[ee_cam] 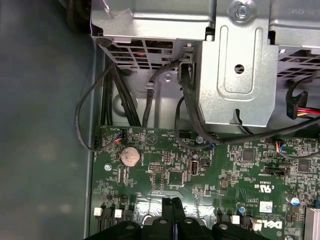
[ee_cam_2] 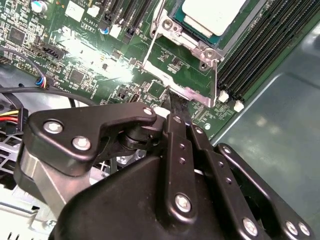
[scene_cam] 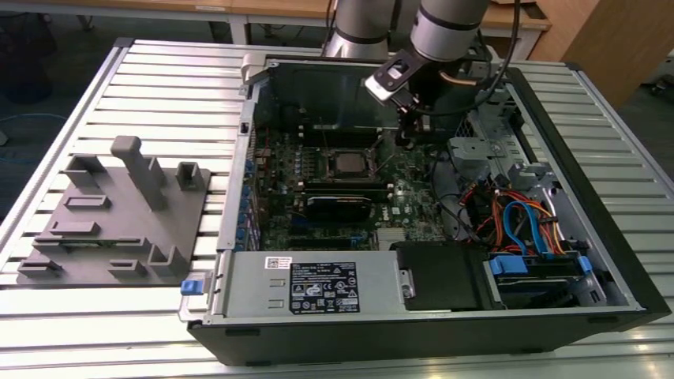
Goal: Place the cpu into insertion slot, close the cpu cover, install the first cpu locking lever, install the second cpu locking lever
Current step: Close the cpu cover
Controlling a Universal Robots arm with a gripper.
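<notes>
The cpu [ee_cam_2: 212,15] has a pale metal top and lies in the insertion slot [scene_cam: 348,163] on the green board of the open computer case. The silver cpu cover [ee_cam_2: 172,30] stands open on my gripper's side of the socket. My gripper [ee_cam_2: 175,102] hangs just beside the socket, on the exterior view's right [scene_cam: 406,138]. Its black fingers [ee_cam: 172,202] are pressed together, and the tips rest at a silver metal edge [ee_cam_2: 192,94] next to the socket. I see nothing between the fingers. Whether the tips touch that edge or a lever is unclear.
A grey moulded fixture [scene_cam: 116,221] lies on the slatted table at the exterior view's left. Inside the case are a black card [scene_cam: 337,207], a power supply [scene_cam: 316,288], a metal drive cage [ee_cam: 240,65], coloured cables [scene_cam: 516,221] and long memory slots [ee_cam_2: 260,55].
</notes>
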